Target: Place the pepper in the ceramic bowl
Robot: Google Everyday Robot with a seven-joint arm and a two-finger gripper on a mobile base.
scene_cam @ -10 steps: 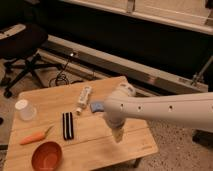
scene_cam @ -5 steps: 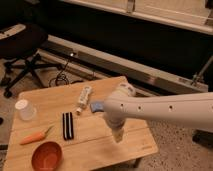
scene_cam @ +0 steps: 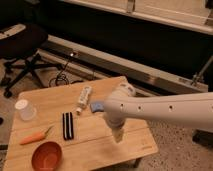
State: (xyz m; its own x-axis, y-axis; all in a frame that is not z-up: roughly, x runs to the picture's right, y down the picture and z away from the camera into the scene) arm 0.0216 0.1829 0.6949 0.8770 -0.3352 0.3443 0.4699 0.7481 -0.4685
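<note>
The pepper (scene_cam: 35,137), slim and orange with a green stem, lies on the wooden table (scene_cam: 95,145) at the left. The reddish ceramic bowl (scene_cam: 47,156) stands just in front of it at the table's front left corner. My gripper (scene_cam: 119,135) hangs from the white arm over the table's right part, well to the right of both the pepper and the bowl. It holds nothing that I can see.
A translucent white cup (scene_cam: 25,109) stands at the far left. A black-and-white striped bar (scene_cam: 67,125) lies between the pepper and the gripper. A white bottle (scene_cam: 84,98) and a small blue object (scene_cam: 97,106) lie farther back. An office chair (scene_cam: 22,47) stands behind the table.
</note>
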